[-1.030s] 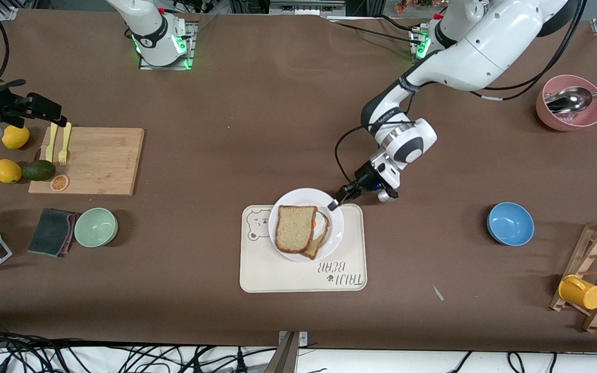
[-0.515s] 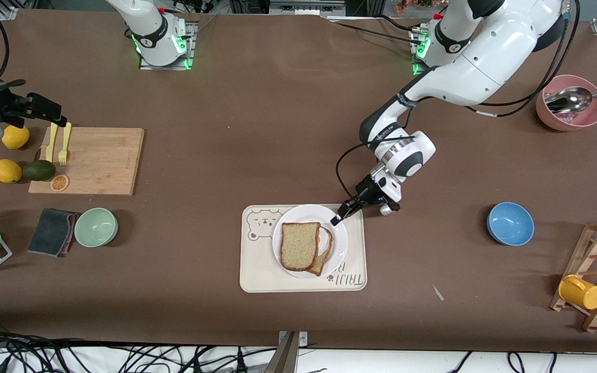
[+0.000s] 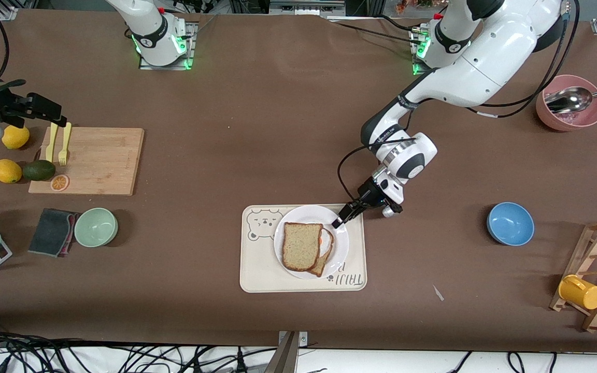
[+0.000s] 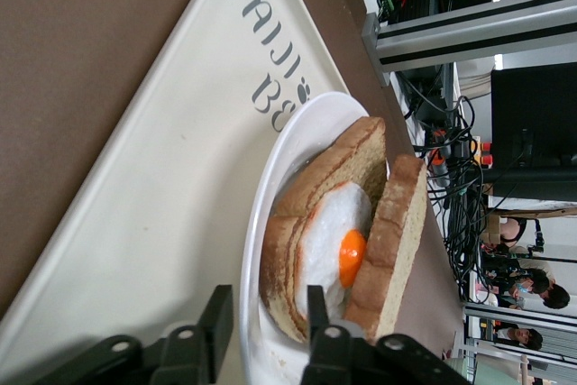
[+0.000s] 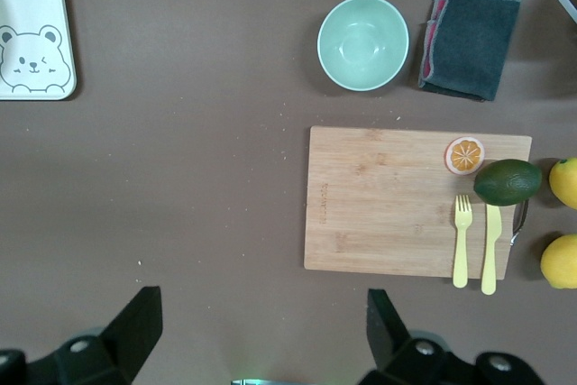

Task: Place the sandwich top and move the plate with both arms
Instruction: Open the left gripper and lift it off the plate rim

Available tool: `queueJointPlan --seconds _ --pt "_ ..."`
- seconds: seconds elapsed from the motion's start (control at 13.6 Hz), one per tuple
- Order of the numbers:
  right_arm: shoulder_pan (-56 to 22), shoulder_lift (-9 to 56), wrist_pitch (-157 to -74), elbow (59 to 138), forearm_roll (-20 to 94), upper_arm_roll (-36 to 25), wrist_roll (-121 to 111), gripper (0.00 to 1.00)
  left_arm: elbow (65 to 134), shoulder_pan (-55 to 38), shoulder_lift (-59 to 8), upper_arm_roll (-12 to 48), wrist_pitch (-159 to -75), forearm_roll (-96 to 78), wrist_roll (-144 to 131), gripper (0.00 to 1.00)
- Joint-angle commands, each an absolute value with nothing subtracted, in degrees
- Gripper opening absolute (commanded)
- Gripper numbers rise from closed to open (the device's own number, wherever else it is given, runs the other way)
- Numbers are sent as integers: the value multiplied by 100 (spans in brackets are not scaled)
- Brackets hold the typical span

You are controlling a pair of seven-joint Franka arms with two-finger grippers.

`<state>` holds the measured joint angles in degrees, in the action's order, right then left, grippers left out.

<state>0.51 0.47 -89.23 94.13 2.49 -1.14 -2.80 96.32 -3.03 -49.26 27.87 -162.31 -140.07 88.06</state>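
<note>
Cream tray (image 3: 267,269) reads "TAIJI"; left gripper (image 3: 341,217) releases plate (image 3: 341,248).

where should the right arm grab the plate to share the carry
Take the plate by its wide rim on the edge toward the right arm's end of the table, low and side-on, one finger above and one below. The left gripper is releasing the rim nearer its own end, the sandwich top fills the middle, and the plate lies flat on the tray.

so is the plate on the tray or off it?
On it. The plate sits on the bear-print tray, left pincer opening at its rim.
</note>
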Motion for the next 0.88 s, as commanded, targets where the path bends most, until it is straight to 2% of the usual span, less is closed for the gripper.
queueJointPlan --seconds 0.0,0.22,0.51,0.66,0.74,0.81 --pt "79 35 -8903 9387 290 -97 -246 100 9545 -290 -4852 2786 -16531 -14150 8903 71" --pt "88 35 -8895 9387 290 -97 -246 100 9554 -80 -4764 3031 -16926 -14150 8895 73" --pt "88 35 -8903 9387 290 -97 -246 100 9484 649 -4755 4005 -17787 -13950 8903 76" --pt "88 35 -8877 9387 290 -97 -246 100 9335 861 -4755 4305 -18279 -13896 8912 78" --pt "88 35 -8877 9387 290 -97 -246 100 9264 922 -4746 4385 -18516 -13896 8930 79" --pt "88 35 -8877 9395 299 -97 -246 100 9194 949 -4703 4412 -18719 -13896 8938 85"
